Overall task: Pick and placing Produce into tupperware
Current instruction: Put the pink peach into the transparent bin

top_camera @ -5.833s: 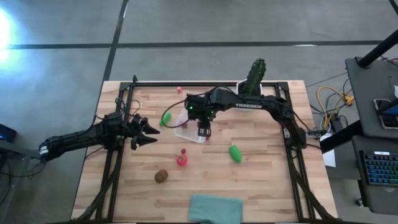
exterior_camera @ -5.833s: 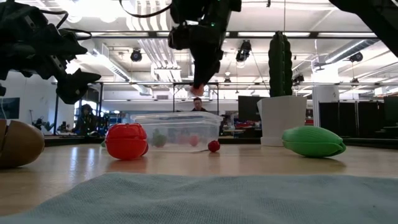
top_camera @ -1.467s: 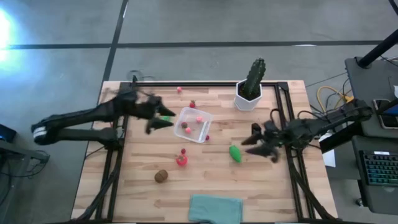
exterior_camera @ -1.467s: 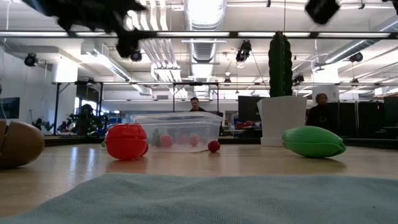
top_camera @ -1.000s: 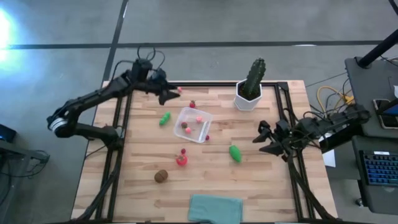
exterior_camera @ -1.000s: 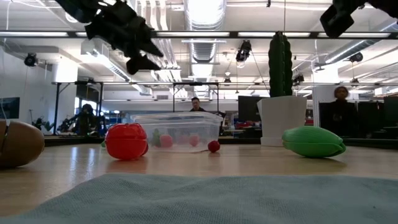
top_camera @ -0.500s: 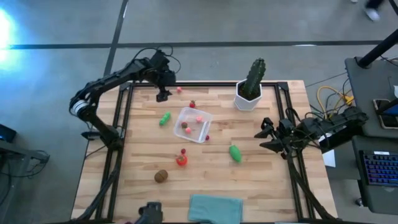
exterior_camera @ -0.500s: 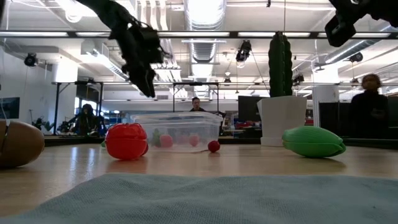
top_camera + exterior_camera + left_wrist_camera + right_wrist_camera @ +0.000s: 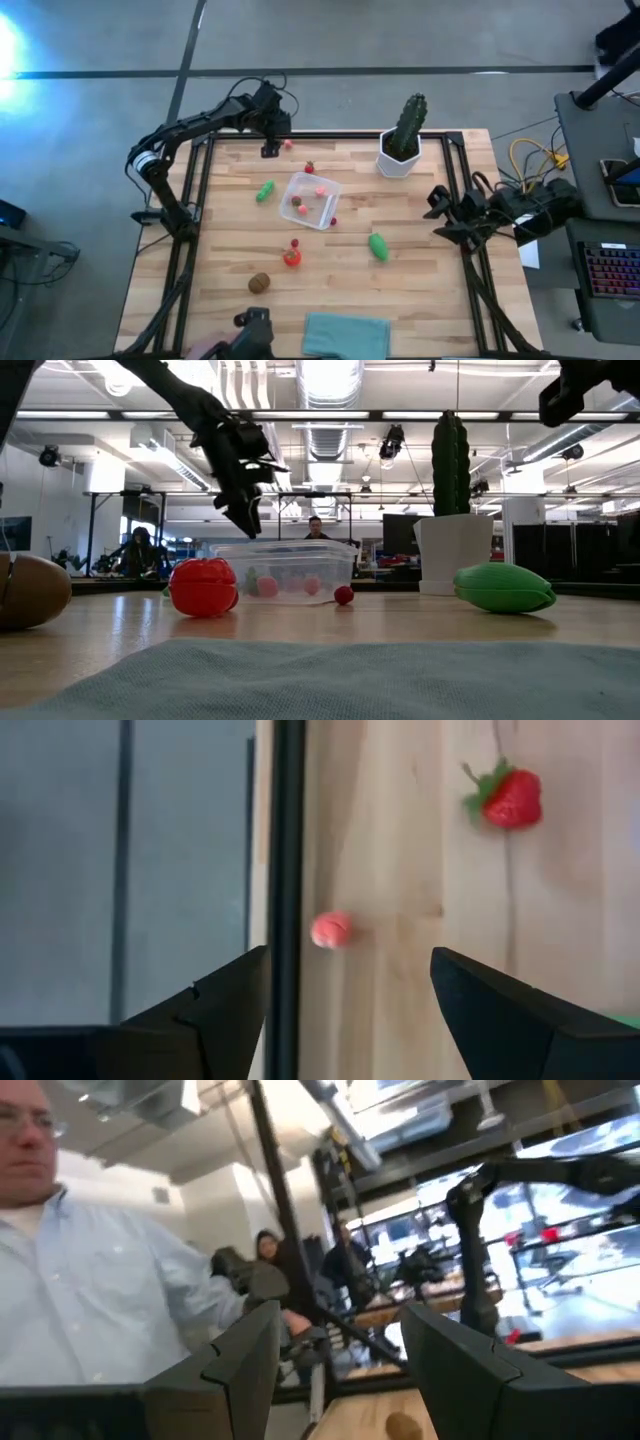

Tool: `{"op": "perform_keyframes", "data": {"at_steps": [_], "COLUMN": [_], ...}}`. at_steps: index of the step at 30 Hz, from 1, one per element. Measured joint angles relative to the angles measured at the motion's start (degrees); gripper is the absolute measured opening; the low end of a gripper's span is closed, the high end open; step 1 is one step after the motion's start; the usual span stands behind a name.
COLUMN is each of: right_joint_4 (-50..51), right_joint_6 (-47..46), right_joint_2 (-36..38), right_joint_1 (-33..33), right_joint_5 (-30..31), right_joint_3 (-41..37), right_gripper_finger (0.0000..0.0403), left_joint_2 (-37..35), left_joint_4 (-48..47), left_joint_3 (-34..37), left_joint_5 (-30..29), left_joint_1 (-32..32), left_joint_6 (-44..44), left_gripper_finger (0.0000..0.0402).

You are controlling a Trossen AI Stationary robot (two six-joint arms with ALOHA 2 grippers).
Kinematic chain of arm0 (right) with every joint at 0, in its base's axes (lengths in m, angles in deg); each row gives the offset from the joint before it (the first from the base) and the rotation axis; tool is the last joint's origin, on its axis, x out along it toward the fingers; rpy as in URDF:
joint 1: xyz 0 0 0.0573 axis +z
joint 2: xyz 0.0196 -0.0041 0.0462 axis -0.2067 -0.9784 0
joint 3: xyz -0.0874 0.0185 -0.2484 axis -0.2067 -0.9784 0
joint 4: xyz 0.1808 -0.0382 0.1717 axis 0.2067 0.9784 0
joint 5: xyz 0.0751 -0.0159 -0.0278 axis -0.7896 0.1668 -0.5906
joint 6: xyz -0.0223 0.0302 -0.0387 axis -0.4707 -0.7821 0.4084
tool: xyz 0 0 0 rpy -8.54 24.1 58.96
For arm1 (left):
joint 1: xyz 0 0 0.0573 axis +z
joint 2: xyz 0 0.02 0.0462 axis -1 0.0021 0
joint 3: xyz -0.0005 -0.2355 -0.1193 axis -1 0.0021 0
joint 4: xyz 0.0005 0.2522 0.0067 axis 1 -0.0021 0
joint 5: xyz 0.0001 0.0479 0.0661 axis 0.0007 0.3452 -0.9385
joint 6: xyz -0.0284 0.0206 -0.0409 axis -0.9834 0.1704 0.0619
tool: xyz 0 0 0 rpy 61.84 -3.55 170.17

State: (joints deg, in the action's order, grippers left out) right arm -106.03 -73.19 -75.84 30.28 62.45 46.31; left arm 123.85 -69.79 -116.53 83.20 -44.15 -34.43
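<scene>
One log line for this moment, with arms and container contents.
left gripper: open over pink berry at far edge | right gripper: open, parked right | container: some small fruit inside

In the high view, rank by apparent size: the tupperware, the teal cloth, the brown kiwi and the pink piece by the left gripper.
Largest to smallest:
1. teal cloth
2. tupperware
3. brown kiwi
4. pink piece, the smallest, lying near the table's far edge.
</scene>
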Motion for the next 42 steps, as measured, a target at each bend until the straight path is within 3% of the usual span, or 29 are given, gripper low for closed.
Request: {"op": "perform_keyframes", "data": {"at_steps": [7, 15, 19, 24, 34, 37, 42], "right_joint_4": [0.2, 0.1, 0.0, 0.0, 0.0, 0.0, 0.0], "right_joint_6": [-2.5, -2.9, -3.0, -3.0, -3.0, -3.3, -4.6], "right_joint_2": [5.6, 5.6, 5.6, 5.6, 5.6, 5.6, 5.6], "right_joint_1": [0.0, 0.0, 0.0, 0.0, 0.0, 0.0, 0.0], "right_joint_5": [3.6, 4.8, 4.8, 4.8, 4.8, 4.8, 4.8], "right_joint_3": [-4.2, -4.4, -4.4, -4.4, -4.4, -4.4, -4.4], "right_gripper_finger": [0.0201, 0.0201, 0.0201, 0.0201, 0.0201, 0.0201, 0.0201], "left_joint_2": [-1.6, -1.8, -2.1, -2.3, -2.4, -2.4, -2.4], "left_joint_4": [3.1, 7.0, 6.9, 7.8, 9.1, 9.6, 10.1], "left_joint_3": [0.0, 0.9, 1.6, 1.7, 1.8, 1.6, 1.6], "left_joint_5": [-0.6, -5.7, -5.7, -7.1, -6.6, -8.1, -11.2], "left_joint_1": [-1.2, -4.0, -5.3, -6.1, -6.8, -6.9, -7.2], "left_joint_6": [1.1, 1.1, -1.0, -10.6, -13.5, -19.7, -20.0], "left_gripper_finger": [0.0261, 0.0261, 0.0261, 0.0261, 0.0261, 0.0261, 0.0261]}}
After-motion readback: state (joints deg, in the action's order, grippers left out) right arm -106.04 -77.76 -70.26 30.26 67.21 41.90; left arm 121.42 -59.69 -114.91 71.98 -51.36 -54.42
